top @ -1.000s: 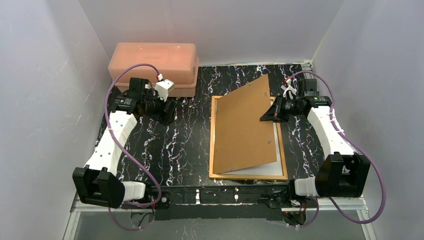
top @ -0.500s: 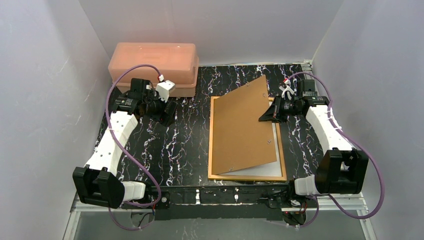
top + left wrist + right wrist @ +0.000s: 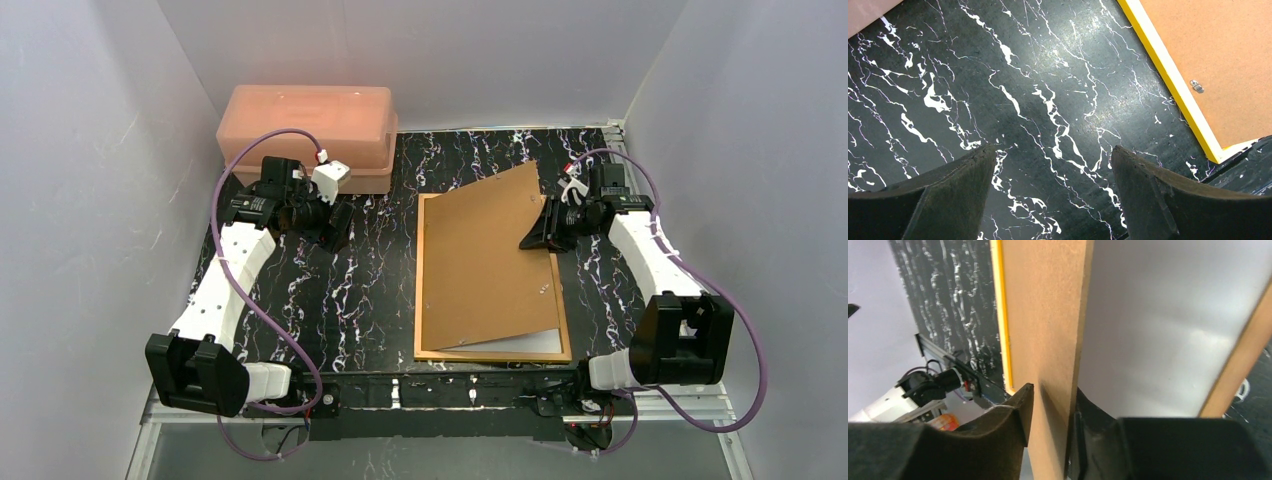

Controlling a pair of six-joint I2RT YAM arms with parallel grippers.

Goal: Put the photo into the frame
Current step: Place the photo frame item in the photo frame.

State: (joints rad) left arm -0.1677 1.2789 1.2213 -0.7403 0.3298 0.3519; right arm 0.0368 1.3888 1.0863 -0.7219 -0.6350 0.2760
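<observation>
Because the board [image 3: 485, 260] has to go on top of the print, the right end effector [image 3: 528, 240] has it by the right edge, about midway along the frame's [image 3: 1170, 80] right side. That side is tilted up while the opposite edge rests along the frame's left rail. From the wrist view its two fingers [image 3: 1013, 415] sit on either side of the board's thin edge. Whether they are pinching it or have just slackened I cannot tell.

The photo [image 3: 525, 345] is already lying inside the frame, white back up, and shows as a pale strip at the frame's near right corner where the board does not cover it. The frame itself lies flat on the desk [image 3: 370, 280], back side up. Seating the board looks like the step in hand.

The left end effector [image 3: 1053, 152] hangs over bare desk to the left of the frame, spread wide and holding nothing. My guess is that it is parked out of the way. A pink box [image 3: 305, 120] sits beyond the frame's far left corner.

Compared with a second ago, the board's raised corner has come down noticeably and the sheet lies flatter over the frame, with less of the photo showing on the right. The right arm has sunk with it. The left arm has not budged.
</observation>
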